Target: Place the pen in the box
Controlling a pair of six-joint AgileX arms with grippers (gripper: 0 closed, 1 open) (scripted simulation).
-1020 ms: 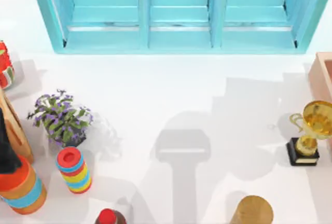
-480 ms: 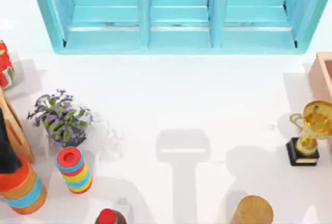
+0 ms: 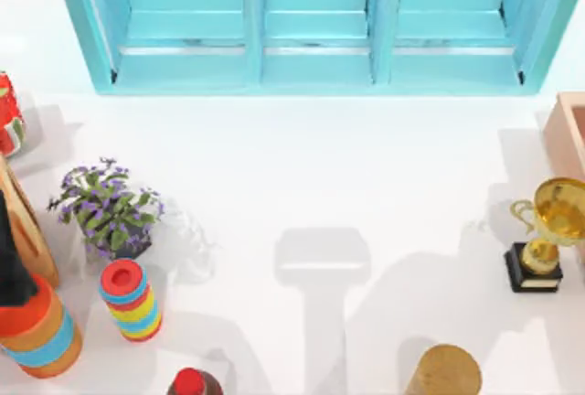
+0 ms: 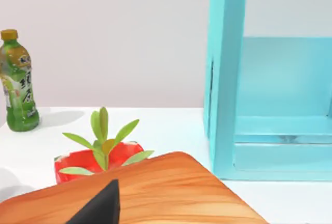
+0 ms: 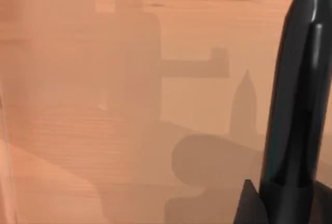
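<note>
Closest in, right wrist view: right gripper point(image 5: 282, 203) clamped on the pen point(image 5: 298, 105), glossy black, jutting out in front of the camera. Behind it, a salmon-pink surface with a faint grain, by its colour the box point(image 5: 104, 53). Pen clear of that surface, its pointed shadow cast apart from it among the blocky shadows of the arm.

Left wrist view: left gripper point(image 4: 101, 208) as a dark wedge just above a wooden board point(image 4: 171, 193); open or closed, cannot tell. Past the board, a red pot point(image 4: 119, 156) of green leaves, then a green bottle point(image 4: 18, 81) with a yellow cap, upright on the white desk point(image 4: 166, 125). Plain pale grey wall behind.

Top view, along the desk's near edge: a wooden cylinder point(image 3: 443, 372) toward the right, a red-capped bottle point(image 3: 192, 383) left of the middle, an orange and blue banded vase point(image 3: 37, 331) at the near left corner. Just beyond, a striped stack with a red top point(image 3: 131, 299), then a purple-flowered plant point(image 3: 110, 208), close together. On the left edge, a tilted wooden piece point(image 3: 27, 230) and, farther back, a red object point(image 3: 9, 116).

Toward the right edge, a gold trophy point(image 3: 548, 230) on a black base; just beyond it the salmon box, cut off by the frame. Middle of the desk glossy white, crossed by soft grey shadows.

Along the far edge, a turquoise cabinet point(image 3: 315, 48) with three open compartments, nearly the full width.
</note>
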